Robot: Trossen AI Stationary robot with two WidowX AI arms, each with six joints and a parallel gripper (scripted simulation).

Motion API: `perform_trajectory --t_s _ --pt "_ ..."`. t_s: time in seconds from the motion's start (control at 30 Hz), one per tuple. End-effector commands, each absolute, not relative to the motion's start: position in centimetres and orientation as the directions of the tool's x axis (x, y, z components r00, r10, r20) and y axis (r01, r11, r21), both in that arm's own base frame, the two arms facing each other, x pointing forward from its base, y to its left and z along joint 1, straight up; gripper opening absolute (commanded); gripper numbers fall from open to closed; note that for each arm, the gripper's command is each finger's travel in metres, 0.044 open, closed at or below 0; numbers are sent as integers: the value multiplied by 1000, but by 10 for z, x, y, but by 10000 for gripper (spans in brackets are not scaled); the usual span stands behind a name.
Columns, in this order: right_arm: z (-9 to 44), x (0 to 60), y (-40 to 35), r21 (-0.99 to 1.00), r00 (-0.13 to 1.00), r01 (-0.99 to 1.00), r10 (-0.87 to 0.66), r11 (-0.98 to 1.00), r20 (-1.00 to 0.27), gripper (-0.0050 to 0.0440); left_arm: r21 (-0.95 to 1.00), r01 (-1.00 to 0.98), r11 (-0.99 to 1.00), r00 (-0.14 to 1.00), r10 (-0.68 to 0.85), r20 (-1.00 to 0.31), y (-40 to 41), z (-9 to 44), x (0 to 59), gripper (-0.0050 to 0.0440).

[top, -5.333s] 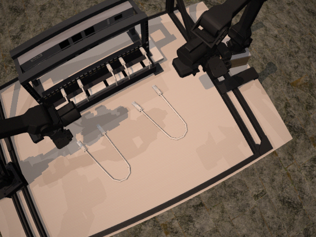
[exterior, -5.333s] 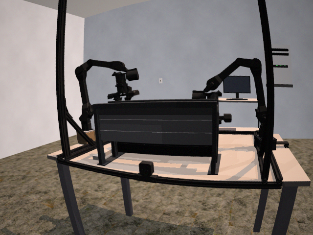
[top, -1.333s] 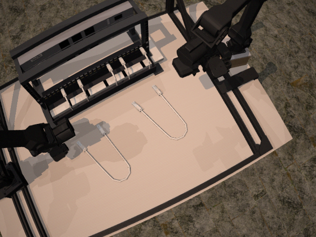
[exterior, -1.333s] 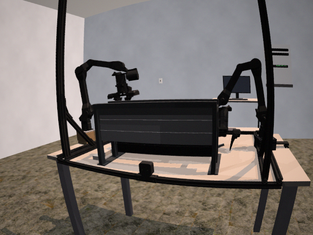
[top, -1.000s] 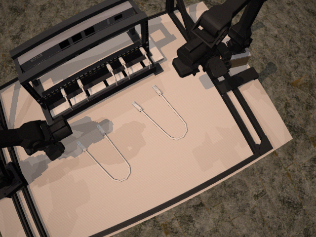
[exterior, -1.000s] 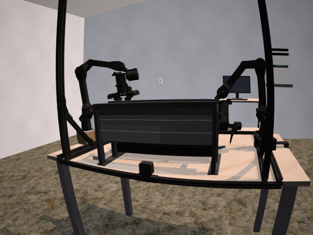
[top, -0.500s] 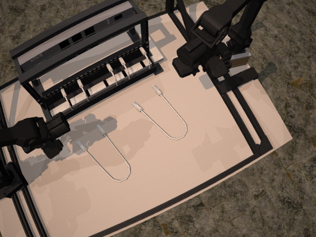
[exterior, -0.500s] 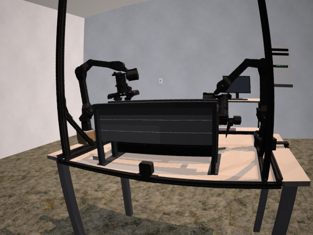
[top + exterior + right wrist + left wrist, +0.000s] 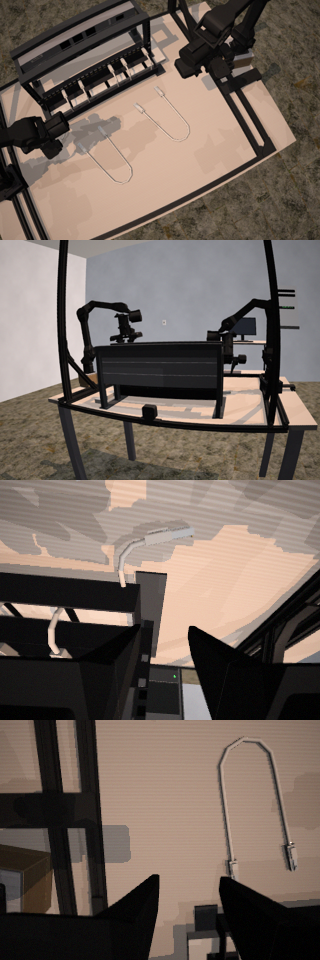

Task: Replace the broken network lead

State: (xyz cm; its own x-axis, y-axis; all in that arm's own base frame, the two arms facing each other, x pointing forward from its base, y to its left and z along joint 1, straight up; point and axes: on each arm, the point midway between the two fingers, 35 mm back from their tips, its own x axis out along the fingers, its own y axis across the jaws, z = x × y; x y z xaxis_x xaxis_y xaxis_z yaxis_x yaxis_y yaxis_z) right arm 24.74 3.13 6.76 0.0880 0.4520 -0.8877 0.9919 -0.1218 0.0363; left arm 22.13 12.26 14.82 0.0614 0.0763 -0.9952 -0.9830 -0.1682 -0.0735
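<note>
The patch panel rack (image 9: 77, 45) (image 9: 160, 369) stands at the table's back. Five white leads show plugged in along its front, such as one lead (image 9: 111, 69) near the middle. In the right wrist view the broken lead's plug (image 9: 167, 535) is out of its port and hangs free on its bent cable beside the rack's end post. My right gripper (image 9: 164, 630) (image 9: 51, 151) is open and empty, just off that end of the rack. One spare lead (image 9: 178, 139) (image 9: 245, 741) lies as a U on the table. My left gripper (image 9: 189, 882) is open and empty, high above that spare's plugs.
A second spare lead (image 9: 121, 180) lies as a U near the right arm, its plugs toward the rack. Black frame rails (image 9: 248, 124) run along the table's sides. A brown box (image 9: 30, 870) sits under the left arm's base.
</note>
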Motion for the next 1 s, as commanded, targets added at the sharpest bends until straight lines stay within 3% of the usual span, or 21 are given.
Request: perform_trajectory --t_s 0.0,0.03,0.57,0.6,0.97 --pt "69 248 31 38 90 992 452 -123 -888 176 -74 -983 -168 61 76 -995 123 148 221 176" --pt "59 293 -7 27 64 996 445 -88 -893 176 -74 -983 -168 61 76 -995 123 148 221 176" --pt "59 293 -7 27 64 996 445 -88 -893 176 -74 -983 -168 61 76 -995 123 148 221 176" --pt "50 337 -44 18 41 998 440 -56 -897 176 -74 -983 -168 61 76 -995 123 148 221 176" --pt "50 337 -44 18 41 998 440 -56 -897 176 -74 -983 -168 61 76 -995 123 148 221 176"
